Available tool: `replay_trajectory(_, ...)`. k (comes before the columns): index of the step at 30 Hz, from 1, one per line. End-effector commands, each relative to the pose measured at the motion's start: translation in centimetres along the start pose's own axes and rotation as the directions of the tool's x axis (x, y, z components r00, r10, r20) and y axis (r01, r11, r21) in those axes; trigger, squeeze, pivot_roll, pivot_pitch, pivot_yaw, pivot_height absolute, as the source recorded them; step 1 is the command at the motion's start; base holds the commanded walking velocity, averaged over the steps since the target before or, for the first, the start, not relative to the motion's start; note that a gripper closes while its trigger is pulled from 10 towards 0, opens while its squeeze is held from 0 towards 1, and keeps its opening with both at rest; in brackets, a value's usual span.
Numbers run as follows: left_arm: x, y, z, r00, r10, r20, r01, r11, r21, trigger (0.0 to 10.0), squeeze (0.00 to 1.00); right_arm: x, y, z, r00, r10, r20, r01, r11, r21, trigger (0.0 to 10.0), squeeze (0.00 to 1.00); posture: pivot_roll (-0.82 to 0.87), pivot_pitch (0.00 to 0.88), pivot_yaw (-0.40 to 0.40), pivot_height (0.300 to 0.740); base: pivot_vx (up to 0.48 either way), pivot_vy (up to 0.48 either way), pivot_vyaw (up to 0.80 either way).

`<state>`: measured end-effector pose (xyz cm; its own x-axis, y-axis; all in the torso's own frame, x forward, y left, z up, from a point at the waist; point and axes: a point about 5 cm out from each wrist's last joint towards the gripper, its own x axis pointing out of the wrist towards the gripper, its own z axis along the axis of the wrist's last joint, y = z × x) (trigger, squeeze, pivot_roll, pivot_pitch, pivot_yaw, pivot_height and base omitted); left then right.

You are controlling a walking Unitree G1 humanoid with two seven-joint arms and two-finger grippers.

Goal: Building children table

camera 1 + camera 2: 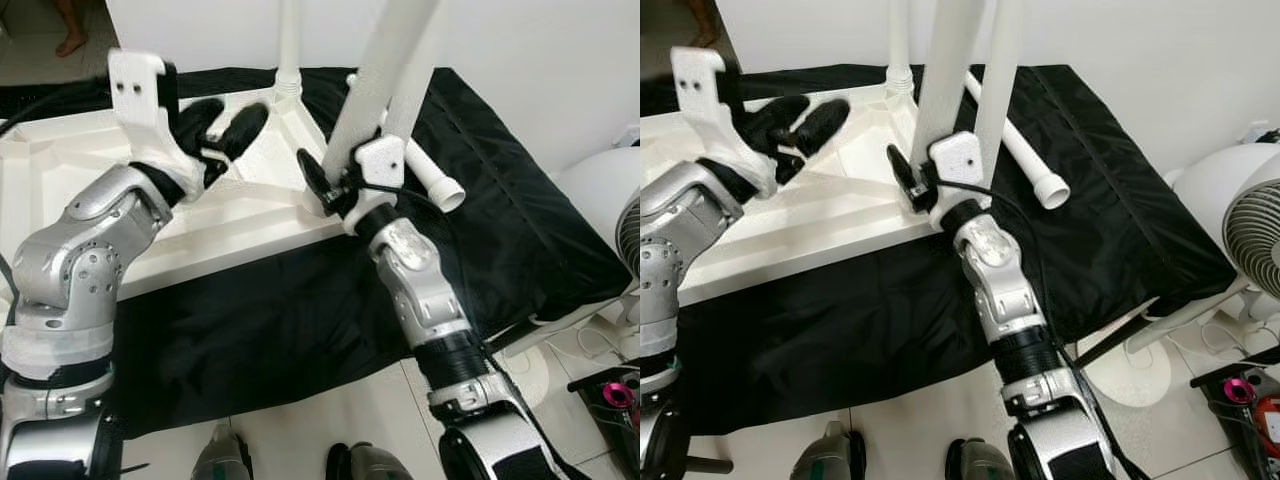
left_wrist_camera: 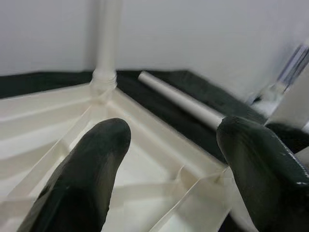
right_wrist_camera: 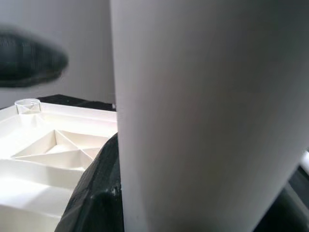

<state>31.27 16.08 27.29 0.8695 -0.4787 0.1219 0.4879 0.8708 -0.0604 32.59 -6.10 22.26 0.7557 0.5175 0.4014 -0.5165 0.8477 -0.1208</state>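
Overhead, white tabletop (image 1: 120, 200) inverted on black cloth (image 1: 300, 310), tiled floor (image 1: 330, 420).

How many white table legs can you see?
4: upright leg at the tabletop's far corner, held leg in the right pincer, another leg close behind it, loose leg lying on the black cloth.

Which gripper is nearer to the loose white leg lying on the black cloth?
Right. The right gripper grips an upright leg just beside the loose leg. The left gripper hovers open over the upturned tabletop, farther away.
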Motion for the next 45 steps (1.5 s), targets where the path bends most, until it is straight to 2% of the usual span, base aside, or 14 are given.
replay_trajectory(1,-0.1,0.5,-1.8,0.994,0.019,-0.105,-0.015,0.999,0.036,10.0,0.00,-0.5,0.0,0.5,1.000,0.010,0.017,-0.010,1.000,0.012,10.0,0.00,-0.02,0.095,-0.051,0.740,0.000,0.000,0.00)
replay_trajectory(4,-0.3,1.1,-3.5,0.976,0.062,-0.207,-0.039,0.993,0.115,10.0,0.00,-1.3,-0.3,0.6,1.000,0.014,0.025,-0.014,1.000,0.027,10.0,0.00,-0.02,0.093,-0.047,0.740,0.000,0.000,0.00)
replay_trajectory(6,-0.3,1.1,-3.5,0.976,0.062,-0.207,-0.039,0.993,0.115,10.0,0.00,-1.3,-0.3,0.6,1.000,0.014,0.025,-0.014,1.000,0.027,10.0,0.00,-0.02,0.093,-0.047,0.740,0.000,0.000,0.00)
replay_trajectory(10,-0.5,1.5,-4.6,0.959,0.088,-0.270,-0.040,0.983,0.179,10.0,0.00,-1.9,-0.3,0.8,0.999,0.020,0.032,-0.022,0.998,0.052,10.0,0.00,-0.03,0.092,-0.043,0.740,0.000,0.000,0.00)
replay_trajectory(12,-0.7,2.0,-6.1,0.927,0.126,-0.352,-0.037,0.967,0.250,10.0,0.00,-2.8,-0.6,0.8,1.000,0.013,0.017,-0.014,0.998,0.065,10.0,0.00,-0.03,0.087,-0.036,0.740,0.000,0.000,0.00)
replay_trajectory(15,-0.8,2.4,-6.8,0.910,0.151,-0.385,-0.043,0.961,0.274,10.0,0.00,-3.2,-0.8,0.6,1.000,0.007,0.004,-0.007,0.998,0.068,10.0,0.00,-0.03,0.086,-0.032,0.740,0.000,0.000,0.00)
replay_trajectory(19,-1.3,3.5,-8.3,0.863,0.215,-0.458,-0.065,0.945,0.321,10.0,0.00,-3.8,-1.1,0.6,1.000,-0.003,-0.010,0.003,0.998,0.066,10.0,0.00,-0.04,0.081,-0.024,0.740,0.000,0.000,0.00)
replay_trajectory(22,-1.4,3.7,-8.6,0.855,0.223,-0.468,-0.062,0.940,0.335,10.0,0.00,-3.9,-1.2,0.7,1.000,-0.004,-0.010,0.004,0.998,0.067,10.0,0.00,-0.04,0.081,-0.024,0.740,0.000,0.000,0.00)
replay_trajectory(24,-1.7,4.5,-9.3,0.827,0.265,-0.495,-0.084,0.930,0.358,10.0,0.00,-4.0,-1.2,0.7,1.000,-0.002,-0.014,0.003,0.998,0.064,10.0,0.00,-0.04,0.074,-0.022,0.740,0.000,0.000,0.00)
replay_trajectory(28,-1.8,5.2,-9.7,0.806,0.299,-0.510,-0.110,0.924,0.367,10.0,0.00,-4.1,-1.3,0.7,1.000,0.002,-0.021,-0.001,0.998,0.059,10.0,0.00,-0.04,0.071,-0.020,0.740,0.000,0.000,0.00)
replay_trajectory(34,-1.2,6.5,-9.5,0.767,0.385,-0.514,-0.193,0.902,0.387,10.0,0.00,-4.1,-1.5,0.8,1.000,0.000,-0.025,0.001,0.999,0.049,10.0,0.00,-0.04,0.066,-0.017,0.740,0.000,0.000,0.00)
replay_trajectory(42,-0.6,6.4,-9.7,0.764,0.374,-0.525,-0.179,0.906,0.384,10.0,0.00,-4.1,-1.5,0.8,1.000,-0.001,-0.028,0.002,0.999,0.042,10.0,0.00,-0.04,0.071,-0.010,0.740,0.000,0.000,0.00)
replay_trajectory(44,-0.2,6.2,-10.0,0.764,0.353,-0.540,-0.153,0.912,0.380,7.9,0.00,-4.2,-1.5,0.8,0.999,-0.001,-0.033,0.003,0.999,0.036,10.0,0.00,-0.05,0.071,-0.009,0.740,0.000,0.000,0.00)
replay_trajectory(45,-0.1,6.2,-10.0,0.766,0.345,-0.543,-0.144,0.915,0.378,7.6,0.00,-4.2,-1.5,0.8,0.999,-0.003,-0.034,0.004,0.999,0.035,10.0,0.00,-0.05,0.073,-0.007,0.740,0.000,0.000,0.00)
